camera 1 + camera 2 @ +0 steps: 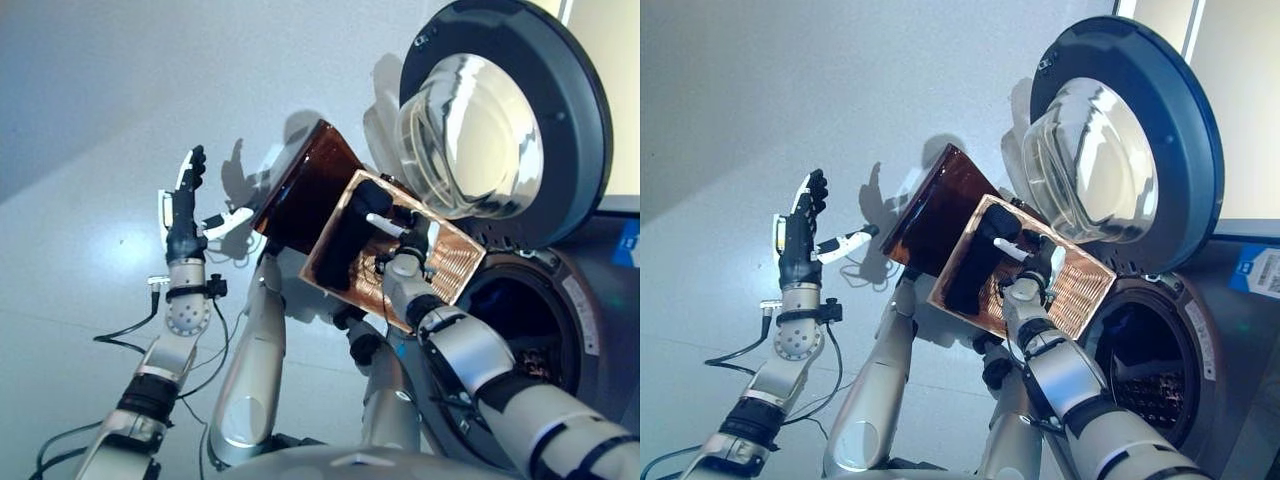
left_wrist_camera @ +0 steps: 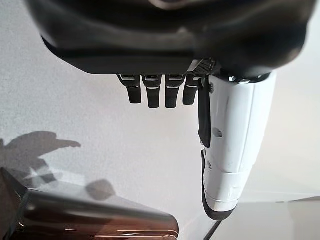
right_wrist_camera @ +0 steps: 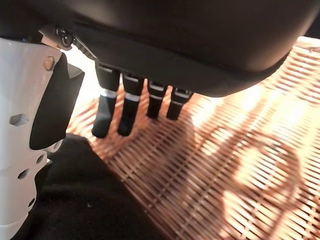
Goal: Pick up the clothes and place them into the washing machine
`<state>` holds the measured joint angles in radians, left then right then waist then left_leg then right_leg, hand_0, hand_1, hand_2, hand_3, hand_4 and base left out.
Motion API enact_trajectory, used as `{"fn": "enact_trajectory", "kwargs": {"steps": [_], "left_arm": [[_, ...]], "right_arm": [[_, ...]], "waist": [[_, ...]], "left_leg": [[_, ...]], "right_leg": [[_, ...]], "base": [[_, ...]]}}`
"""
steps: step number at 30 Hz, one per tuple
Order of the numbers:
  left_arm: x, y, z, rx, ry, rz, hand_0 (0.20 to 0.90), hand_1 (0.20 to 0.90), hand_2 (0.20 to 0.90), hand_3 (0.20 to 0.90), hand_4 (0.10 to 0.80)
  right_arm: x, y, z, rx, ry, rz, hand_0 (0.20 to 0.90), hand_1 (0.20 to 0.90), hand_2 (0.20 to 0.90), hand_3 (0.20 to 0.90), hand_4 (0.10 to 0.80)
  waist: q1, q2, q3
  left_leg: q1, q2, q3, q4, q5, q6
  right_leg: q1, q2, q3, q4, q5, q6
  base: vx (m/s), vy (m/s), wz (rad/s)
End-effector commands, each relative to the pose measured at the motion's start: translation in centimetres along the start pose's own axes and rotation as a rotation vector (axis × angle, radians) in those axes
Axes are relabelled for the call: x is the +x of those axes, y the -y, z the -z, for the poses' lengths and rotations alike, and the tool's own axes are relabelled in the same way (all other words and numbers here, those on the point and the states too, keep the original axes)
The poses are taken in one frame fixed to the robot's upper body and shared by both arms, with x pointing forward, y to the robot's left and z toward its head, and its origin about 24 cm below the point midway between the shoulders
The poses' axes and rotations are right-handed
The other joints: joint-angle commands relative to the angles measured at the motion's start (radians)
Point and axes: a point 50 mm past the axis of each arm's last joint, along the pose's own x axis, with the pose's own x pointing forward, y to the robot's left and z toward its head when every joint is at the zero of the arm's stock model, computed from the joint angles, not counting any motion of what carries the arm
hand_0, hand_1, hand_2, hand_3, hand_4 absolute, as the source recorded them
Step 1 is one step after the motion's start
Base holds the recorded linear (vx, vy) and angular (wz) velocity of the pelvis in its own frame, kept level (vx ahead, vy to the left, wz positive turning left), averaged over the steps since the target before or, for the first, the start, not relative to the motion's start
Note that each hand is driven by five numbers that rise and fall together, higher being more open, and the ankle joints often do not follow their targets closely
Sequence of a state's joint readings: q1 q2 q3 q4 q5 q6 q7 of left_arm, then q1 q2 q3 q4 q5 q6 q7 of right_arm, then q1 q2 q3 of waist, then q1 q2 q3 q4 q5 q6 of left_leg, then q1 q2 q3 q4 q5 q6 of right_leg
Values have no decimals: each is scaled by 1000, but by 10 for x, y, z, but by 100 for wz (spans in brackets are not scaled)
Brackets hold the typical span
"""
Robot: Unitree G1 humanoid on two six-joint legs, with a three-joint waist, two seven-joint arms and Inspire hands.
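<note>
Wicker basket point(image 1: 452, 262): one, holding one black garment point(image 1: 350, 245)
Right hand point(image 1: 398, 250): over basket, fingers relaxed, holding nothing
Left hand point(image 1: 184, 205): raised, fingers straight, empty
Washing machine point(image 1: 590, 300): one, door point(image 1: 500, 120) swung open

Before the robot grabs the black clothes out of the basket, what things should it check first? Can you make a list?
1. Washing machine door swung open: ok.
2. Drum opening free for loading: ok, though something dark lies deep inside.
3. Black clothes lying in the wicker basket: ok.
4. Right hand over the clothes, fingers straight above the weave, nothing pinched: ok, no grasp yet.
5. Left hand raised away from the basket, open and empty: ok.
6. How the basket is held up: cannot tell.
</note>
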<state>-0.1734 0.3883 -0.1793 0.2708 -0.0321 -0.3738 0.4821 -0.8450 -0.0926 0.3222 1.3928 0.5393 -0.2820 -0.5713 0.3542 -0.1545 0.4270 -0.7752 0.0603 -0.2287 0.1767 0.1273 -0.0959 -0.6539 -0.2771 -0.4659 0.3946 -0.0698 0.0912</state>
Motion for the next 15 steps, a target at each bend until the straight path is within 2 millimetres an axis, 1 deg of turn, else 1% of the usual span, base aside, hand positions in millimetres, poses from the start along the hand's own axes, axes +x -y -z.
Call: {"fn": "enact_trajectory", "kwargs": {"steps": [1, 9, 10, 11, 15], "left_arm": [[-1, -3, -39, -32, 214, -6, 900, 900, 900, 900, 800], [-4, -6, -25, -9, 153, 0, 900, 900, 900, 900, 800], [-5, -6, -21, -9, 135, 3, 900, 900, 900, 900, 800], [-5, -6, -21, -9, 134, 3, 900, 900, 900, 900, 800], [-6, -8, -15, -1, 105, 6, 900, 900, 900, 900, 800]], "right_arm": [[-24, -52, -21, -5, 105, -207, 900, 900, 900, 900, 800], [-32, -55, -7, 1, 81, -220, 900, 900, 900, 900, 800], [-34, -57, -3, -1, 75, -228, 900, 900, 900, 900, 800], [-35, -57, -2, -1, 74, -228, 900, 900, 900, 900, 800], [-40, -60, 5, -6, 65, -246, 900, 900, 900, 900, 800]], "waist": [[31, -2, -5], [22, -30, -29], [22, -38, -34], [22, -38, -34], [19, -62, -44]], "left_leg": [[-86, -32, 51, 90, -121, -24], [-39, -28, 47, 63, -113, -26], [-27, -24, 45, 52, -109, -27], [-26, -24, 44, 51, -108, -27], [-2, -15, 44, 32, -98, -30]], "right_leg": [[180, 38, 56, -192, 2, 47], [224, 51, 52, -214, 2, 46], [233, 54, 48, -223, 5, 47], [235, 55, 48, -225, 6, 47], [256, 62, 46, -250, 20, 51]], "base": [[0, 0, 0], [2, -20, -1], [-1, -35, -4], [-3, -30, -3], [0, 0, 0]]}}
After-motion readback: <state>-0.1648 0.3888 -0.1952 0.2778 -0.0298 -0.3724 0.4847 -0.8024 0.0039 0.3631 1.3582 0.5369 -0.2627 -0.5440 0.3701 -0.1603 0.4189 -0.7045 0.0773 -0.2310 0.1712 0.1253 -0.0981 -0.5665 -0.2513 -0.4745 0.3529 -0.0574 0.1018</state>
